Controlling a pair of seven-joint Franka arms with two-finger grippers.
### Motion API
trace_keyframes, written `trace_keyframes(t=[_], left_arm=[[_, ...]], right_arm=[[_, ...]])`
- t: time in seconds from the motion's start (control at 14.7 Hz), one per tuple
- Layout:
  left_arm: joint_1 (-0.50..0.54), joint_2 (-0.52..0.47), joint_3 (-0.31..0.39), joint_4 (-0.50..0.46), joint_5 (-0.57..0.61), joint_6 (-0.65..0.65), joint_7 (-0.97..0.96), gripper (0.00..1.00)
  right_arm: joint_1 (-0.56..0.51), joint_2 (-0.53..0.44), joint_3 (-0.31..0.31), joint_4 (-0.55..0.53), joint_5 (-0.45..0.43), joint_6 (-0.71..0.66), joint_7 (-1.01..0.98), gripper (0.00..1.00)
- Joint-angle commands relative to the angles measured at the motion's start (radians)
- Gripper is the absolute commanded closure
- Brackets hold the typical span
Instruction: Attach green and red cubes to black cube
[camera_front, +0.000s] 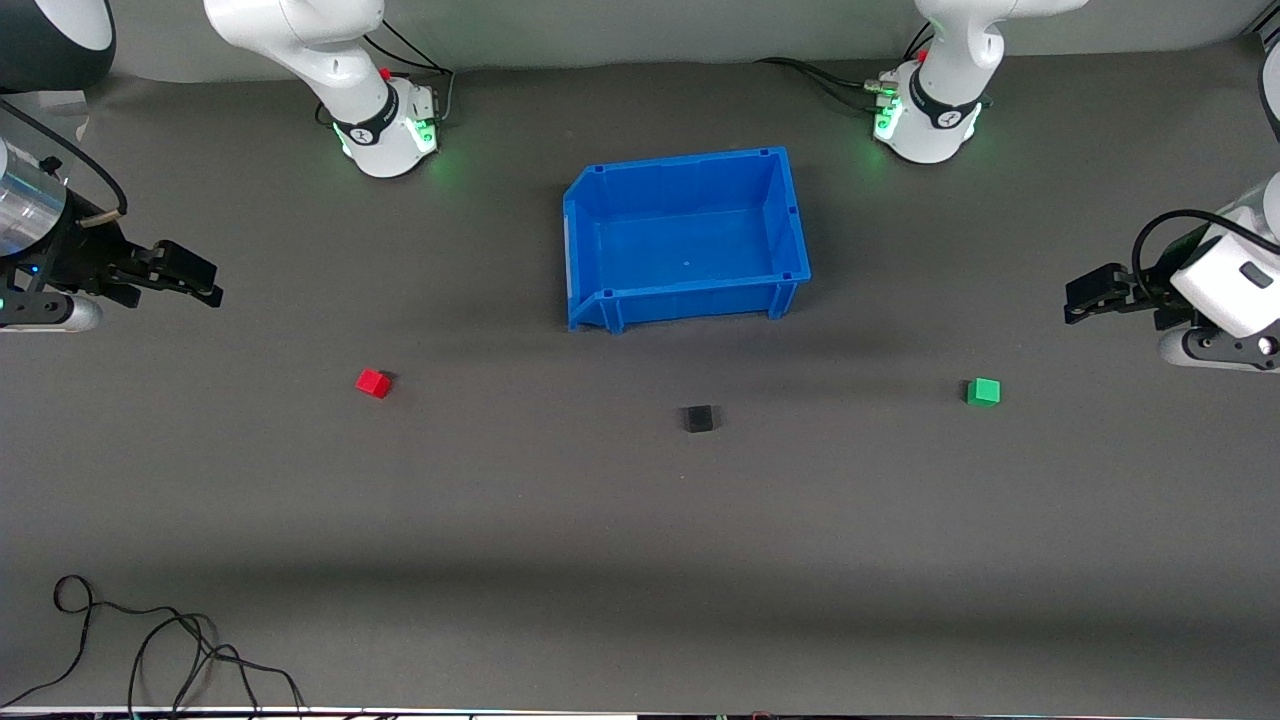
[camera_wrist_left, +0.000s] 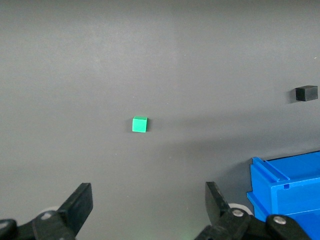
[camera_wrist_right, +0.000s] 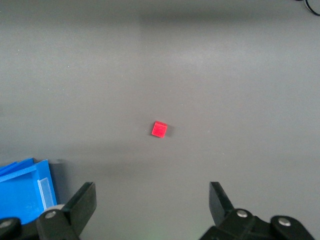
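The red cube (camera_front: 373, 382) lies on the grey mat toward the right arm's end; it also shows in the right wrist view (camera_wrist_right: 159, 129). The black cube (camera_front: 699, 418) lies mid-table, nearer the front camera than the blue bin, and shows in the left wrist view (camera_wrist_left: 306, 93). The green cube (camera_front: 983, 391) lies toward the left arm's end and shows in the left wrist view (camera_wrist_left: 139, 124). My right gripper (camera_front: 205, 282) is open and empty, up over the mat at its end. My left gripper (camera_front: 1078, 301) is open and empty, up over the mat near the green cube.
An empty blue bin (camera_front: 790, 220) stands mid-table, farther from the front camera than the cubes; its corner shows in both wrist views (camera_wrist_left: 285, 192) (camera_wrist_right: 22, 190). Black cables (camera_front: 170, 645) lie near the table's front edge at the right arm's end.
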Motion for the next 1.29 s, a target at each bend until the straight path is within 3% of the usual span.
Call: trace_keyframes(t=[0.0,0.41,0.61,0.95,1.22], left_arm=[[-0.004,-0.009,0.002,0.004,0.014,0.004,0.015,0.00],[-0.004,-0.012,0.002,0.007,0.014,0.002,0.015,0.00],[-0.002,-0.015,0.002,0.015,0.014,0.002,0.013,0.00],[-0.002,-0.015,0.002,0.035,0.014,-0.037,0.016,0.00],[0.012,-0.013,0.011,0.035,0.000,-0.053,-0.037,0.00]], right_arm=[[-0.013,-0.030,0.011,-0.047,0.019,0.036,0.019,0.00],[-0.042,0.005,0.003,-0.063,-0.002,0.105,0.082,0.00],[-0.055,0.012,-0.001,-0.144,0.000,0.197,0.163,0.00],[-0.045,0.096,0.002,-0.241,0.010,0.214,0.590,0.00],[-0.039,0.153,0.012,-0.388,0.009,0.395,0.922,0.00]])
